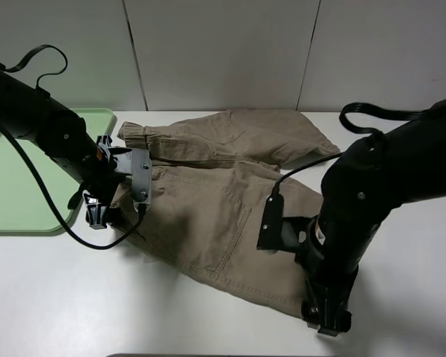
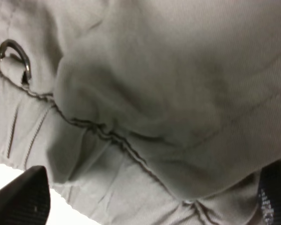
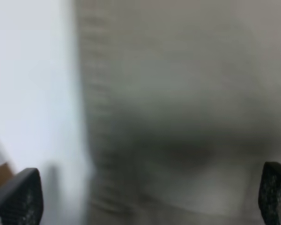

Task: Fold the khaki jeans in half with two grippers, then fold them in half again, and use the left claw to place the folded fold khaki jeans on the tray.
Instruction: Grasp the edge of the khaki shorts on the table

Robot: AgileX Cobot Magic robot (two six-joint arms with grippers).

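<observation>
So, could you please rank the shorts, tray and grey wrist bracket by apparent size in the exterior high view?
1. Khaki-tan cotton shorts
2. Pale mint-green plastic tray, partly cut off by the frame
3. Grey metal wrist bracket

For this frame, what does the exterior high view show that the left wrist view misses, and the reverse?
Only exterior high: the flat pale mint-green plastic tray and the right gripper. Only left wrist: a small grey metal ring on the cloth. Both: the khaki-tan cotton shorts and the left gripper.
</observation>
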